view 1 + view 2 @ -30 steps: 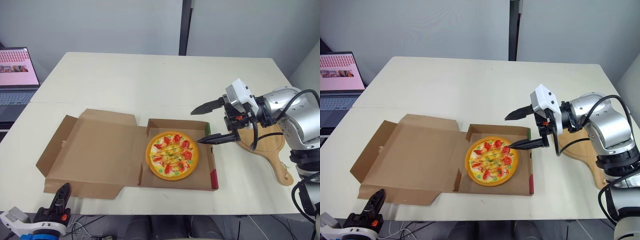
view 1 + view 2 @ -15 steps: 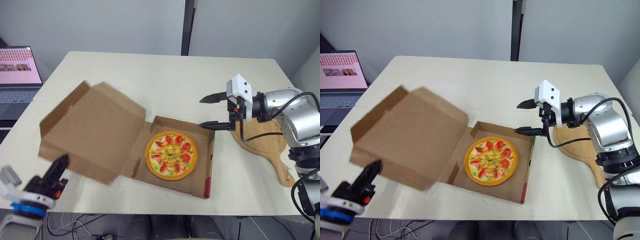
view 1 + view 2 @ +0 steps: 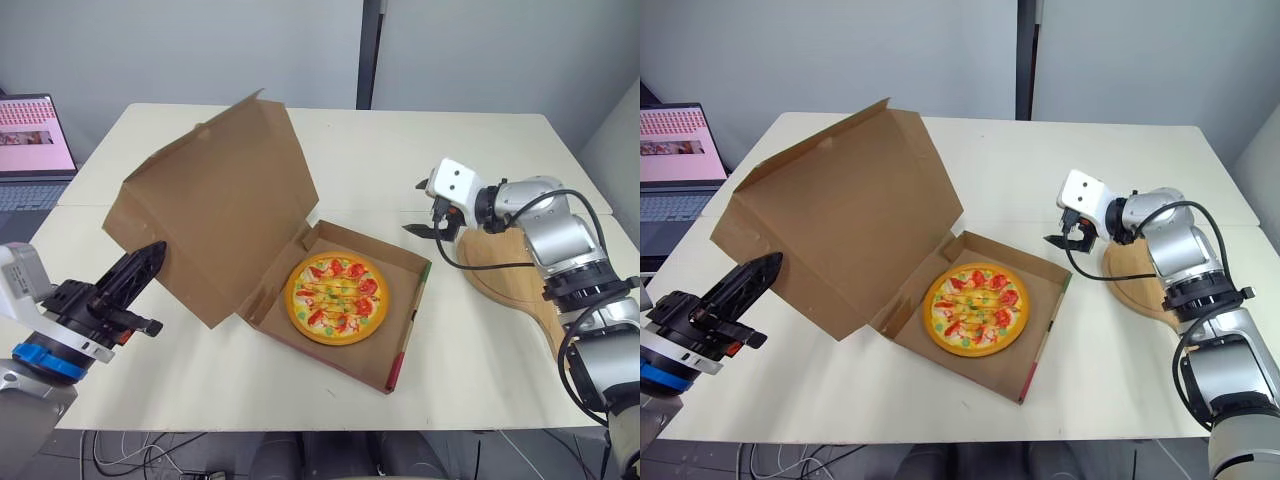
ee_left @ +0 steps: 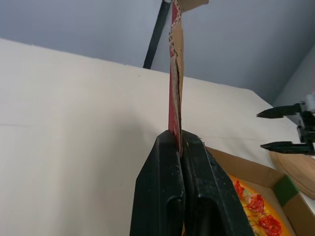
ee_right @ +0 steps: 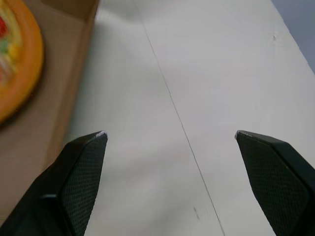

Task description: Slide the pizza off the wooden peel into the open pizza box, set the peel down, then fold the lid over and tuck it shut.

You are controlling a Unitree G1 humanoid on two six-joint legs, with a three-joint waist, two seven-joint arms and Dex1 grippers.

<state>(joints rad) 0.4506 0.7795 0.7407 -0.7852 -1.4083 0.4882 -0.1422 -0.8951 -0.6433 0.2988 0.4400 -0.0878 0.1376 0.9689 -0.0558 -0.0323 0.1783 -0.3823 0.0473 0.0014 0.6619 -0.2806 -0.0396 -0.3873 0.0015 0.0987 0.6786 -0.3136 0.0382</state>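
Note:
The pizza (image 3: pixel 335 298) lies in the base of the cardboard box (image 3: pixel 404 331), whose near right corner is turned toward me. The box lid (image 3: pixel 215 215) stands steeply raised on the left. My left gripper (image 3: pixel 152 256) is shut on the lid's outer edge (image 4: pixel 175 73), with the black fingers (image 4: pixel 167 162) pinching the cardboard. My right gripper (image 3: pixel 416 207) hangs open just beyond the box's far right corner, with nothing between its fingertips (image 5: pixel 96 140). The wooden peel (image 3: pixel 520 280) lies flat on the table to the right of the box, under my right forearm.
A laptop (image 3: pixel 35 145) with a lit screen sits on a second surface at the far left. The white table (image 3: pixel 420 140) stretches bare behind the box. A seam (image 5: pixel 172 113) in the tabletop runs beneath my right gripper.
My left gripper has swung the lid up from flat on the table to steeply upright. My right gripper has drawn back from the box rim, toward the far right corner. The box has turned slightly.

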